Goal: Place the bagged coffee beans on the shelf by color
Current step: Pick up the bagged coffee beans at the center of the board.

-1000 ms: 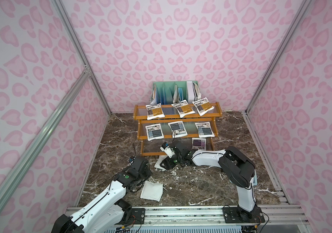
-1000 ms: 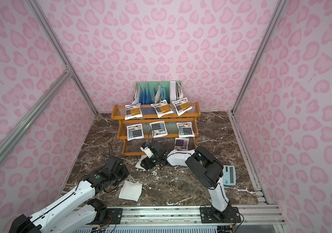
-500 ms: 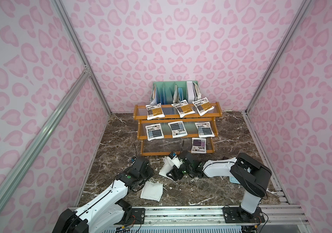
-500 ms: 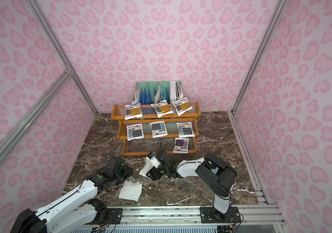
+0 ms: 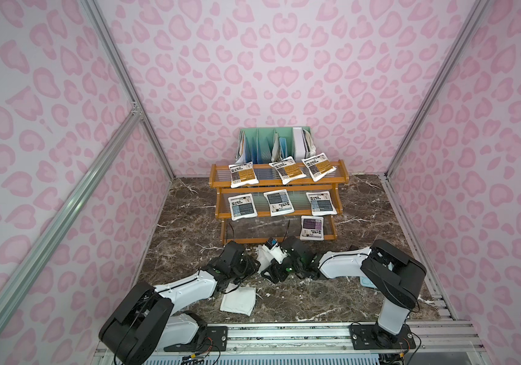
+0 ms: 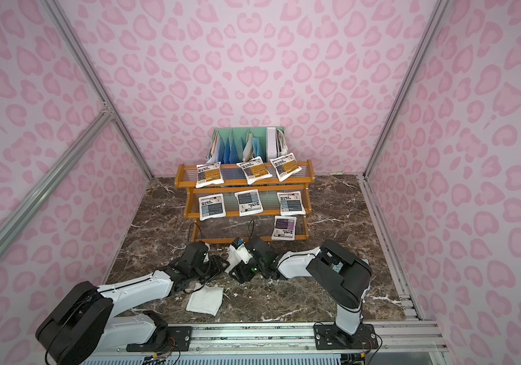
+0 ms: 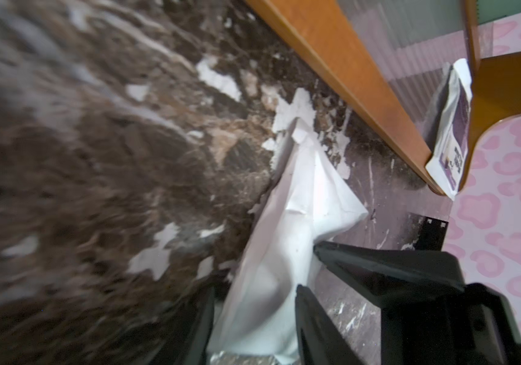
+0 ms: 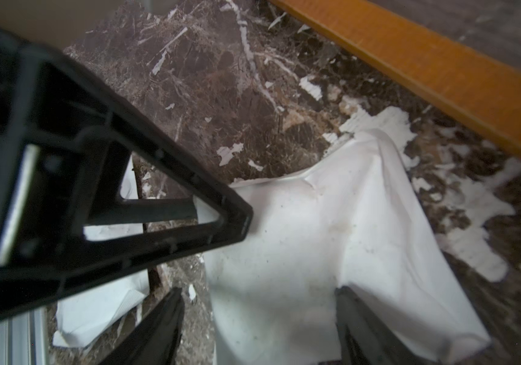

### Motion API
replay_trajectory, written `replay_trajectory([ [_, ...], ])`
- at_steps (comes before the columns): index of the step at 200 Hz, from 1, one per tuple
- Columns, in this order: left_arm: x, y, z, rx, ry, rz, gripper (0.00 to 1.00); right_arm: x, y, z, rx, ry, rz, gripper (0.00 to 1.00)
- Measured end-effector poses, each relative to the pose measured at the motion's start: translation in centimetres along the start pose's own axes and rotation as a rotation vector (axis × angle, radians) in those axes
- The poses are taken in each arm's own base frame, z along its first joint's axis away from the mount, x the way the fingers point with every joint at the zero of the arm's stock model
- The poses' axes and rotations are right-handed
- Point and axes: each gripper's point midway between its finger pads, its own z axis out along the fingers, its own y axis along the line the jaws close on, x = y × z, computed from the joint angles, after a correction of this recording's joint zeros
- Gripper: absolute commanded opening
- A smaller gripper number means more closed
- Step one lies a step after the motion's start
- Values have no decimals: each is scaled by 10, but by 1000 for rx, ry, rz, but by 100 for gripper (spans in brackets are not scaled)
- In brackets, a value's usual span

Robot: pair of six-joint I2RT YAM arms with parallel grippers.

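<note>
I am reaching both arms over the dark marble worktop (image 5: pixel 189 221), which is carrying everything here. The shelf (image 5: pixel 215 178) is standing at the far side, just in front of a mint-green divider rack (image 5: pixel 265 142) that is holding papers. Three orange-yellow pouches (image 5: pixel 287 170) are lying along the shelf's top tier. Three blue pouches (image 5: pixel 278 202) are lying along the middle tier. One purple pouch (image 5: pixel 312 227) is sitting at the right end of the bottom tier (label up, like the six above it).

A face-down pouch (image 5: pixel 238 300) is lying flat on the worktop near my left arm, showing only plain white. In front of the shelf's bottom rail, between my two wrists, a white-backed pouch (image 5: pixel 265 256) is standing up on edge rather than lying flat (its label colour is not showing in any view).

My right fingers (image 8: pixel 357 313) are spread wide and pinching that pouch across its width, one on each side. My left fingers (image 7: pixel 313 319) are straddling its other end, with the white film filling the gap between them. I cannot tell whether they are pressing on it or only flanking it.
</note>
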Motion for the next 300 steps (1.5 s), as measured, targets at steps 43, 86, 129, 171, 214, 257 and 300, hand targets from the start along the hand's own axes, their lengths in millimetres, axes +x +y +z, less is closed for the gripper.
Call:
replay_trajectory([
  [43, 4, -17, 16, 7, 26, 39, 0, 5, -1, -6, 13, 20, 12, 78],
  [86, 5, -27, -3, -37, 33, 75, 0, 12, 1, -24, 12, 53, 47, 80],
  [129, -5, -33, -48, -75, -32, 75, 0, -5, -7, -72, 16, -25, 122, 81],
  [171, -9, -50, -83, 51, -104, 17, 0, -32, -16, -109, -81, -159, 230, 78],
  [214, -26, -93, -113, 246, -211, -18, 0, -69, 13, -110, -290, -180, 217, 75],
  [257, -37, -123, -129, 361, -263, -5, 0, -84, 32, -117, -409, -202, 219, 74],
  [300, -33, -128, -123, 394, -256, -3, 0, -101, 42, -124, -461, -247, 202, 61],
])
